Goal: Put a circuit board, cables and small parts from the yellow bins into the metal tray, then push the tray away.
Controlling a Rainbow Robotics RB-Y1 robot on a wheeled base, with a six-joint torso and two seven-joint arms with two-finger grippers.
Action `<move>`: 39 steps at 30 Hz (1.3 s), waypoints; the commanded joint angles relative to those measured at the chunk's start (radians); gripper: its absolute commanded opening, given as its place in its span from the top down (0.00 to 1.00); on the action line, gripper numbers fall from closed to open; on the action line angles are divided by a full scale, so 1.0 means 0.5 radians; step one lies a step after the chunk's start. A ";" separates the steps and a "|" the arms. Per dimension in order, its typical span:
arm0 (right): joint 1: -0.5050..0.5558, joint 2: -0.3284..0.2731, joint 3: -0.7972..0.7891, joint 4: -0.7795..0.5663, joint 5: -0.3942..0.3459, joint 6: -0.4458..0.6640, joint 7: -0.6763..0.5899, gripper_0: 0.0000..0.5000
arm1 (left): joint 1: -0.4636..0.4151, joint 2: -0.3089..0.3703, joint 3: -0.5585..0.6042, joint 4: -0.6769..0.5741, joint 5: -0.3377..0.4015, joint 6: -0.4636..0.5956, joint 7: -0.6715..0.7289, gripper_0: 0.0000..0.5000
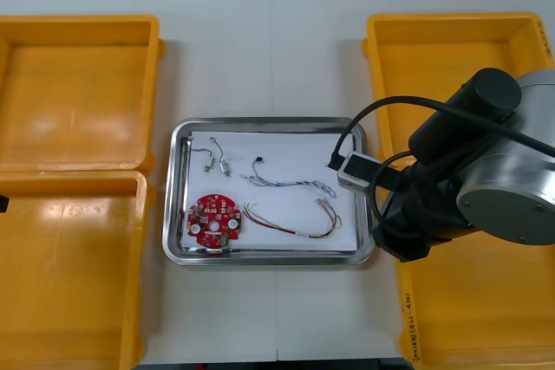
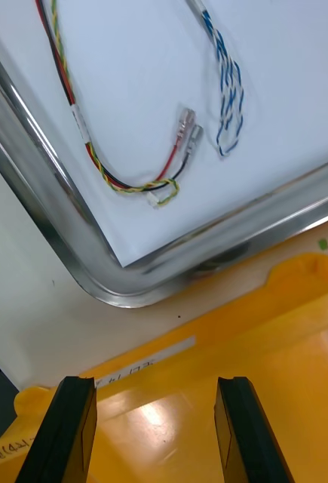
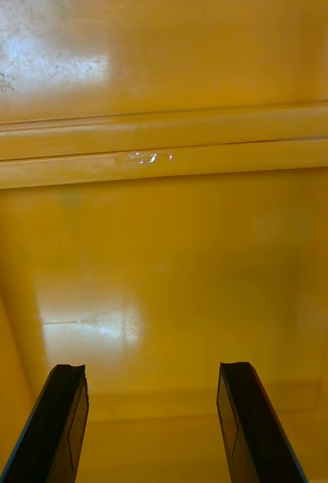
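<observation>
Hovering with right gripper spread over right yellow bin beside metal tray holding red circuit board, red and yellow cable, blue and white cable, small metal parts, left gripper spread over left bin: loading apparently done, tray push next.

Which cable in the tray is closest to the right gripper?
The red and yellow cable, ending at the tray corner by the right gripper; the blue and white cable lies farther.
</observation>
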 commanded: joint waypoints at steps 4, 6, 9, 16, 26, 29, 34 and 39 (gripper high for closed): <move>-0.191 0.154 0.271 0.054 0.122 -0.004 0.148 0.08 | 0.039 0.085 0.065 -0.055 0.015 0.012 -0.080 0.00; -0.228 0.197 0.326 0.116 0.135 -0.034 0.173 0.08 | 0.039 0.085 0.065 -0.055 0.015 0.012 -0.080 0.00; -0.274 0.240 0.394 0.189 0.147 -0.093 0.200 0.09 | 0.039 0.085 0.065 -0.055 0.015 0.012 -0.080 0.00; -0.397 0.335 0.556 0.321 0.220 -0.157 0.280 0.08 | 0.039 0.085 0.065 -0.055 0.015 0.012 -0.080 0.00; -0.538 0.477 0.882 0.453 0.457 -0.200 0.350 0.09 | 0.039 0.085 0.065 -0.055 0.015 0.012 -0.080 0.00; -0.559 0.501 0.958 0.490 0.493 -0.246 0.369 0.08 | 0.039 0.085 0.065 -0.055 0.015 0.012 -0.080 0.00; -0.593 0.559 1.066 0.591 0.530 -0.344 0.400 0.08 | 0.039 0.085 0.065 -0.055 0.015 0.012 -0.080 0.00; -0.605 0.618 1.103 0.689 0.530 -0.396 0.427 0.08 | 0.039 0.085 0.065 -0.055 0.015 0.012 -0.080 0.00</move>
